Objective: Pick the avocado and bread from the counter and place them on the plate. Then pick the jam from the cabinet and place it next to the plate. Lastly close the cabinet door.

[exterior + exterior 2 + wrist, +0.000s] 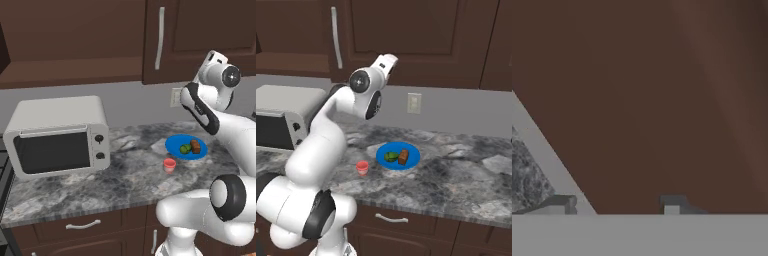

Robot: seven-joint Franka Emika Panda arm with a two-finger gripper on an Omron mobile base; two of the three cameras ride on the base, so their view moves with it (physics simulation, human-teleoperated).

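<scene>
The gripper (617, 202), jaws parted and empty, faces the brown cabinet door (662, 100), high above the counter (125, 175), where one avocado (185, 148) and one bread (195, 146) lie on one plate (175, 145), one jam (169, 165) beside it.

Flat round bright blue plate (412, 159) on a grey-and-white marbled stone counter (466, 185), small round green avocado (390, 156) and small brown oblong bread loaf (403, 157) side by side on it, small red-lidded jam jar (362, 168) near the plate's left, dark brown wooden cabinet door (421, 40) above, white microwave (283, 117) at left.
</scene>
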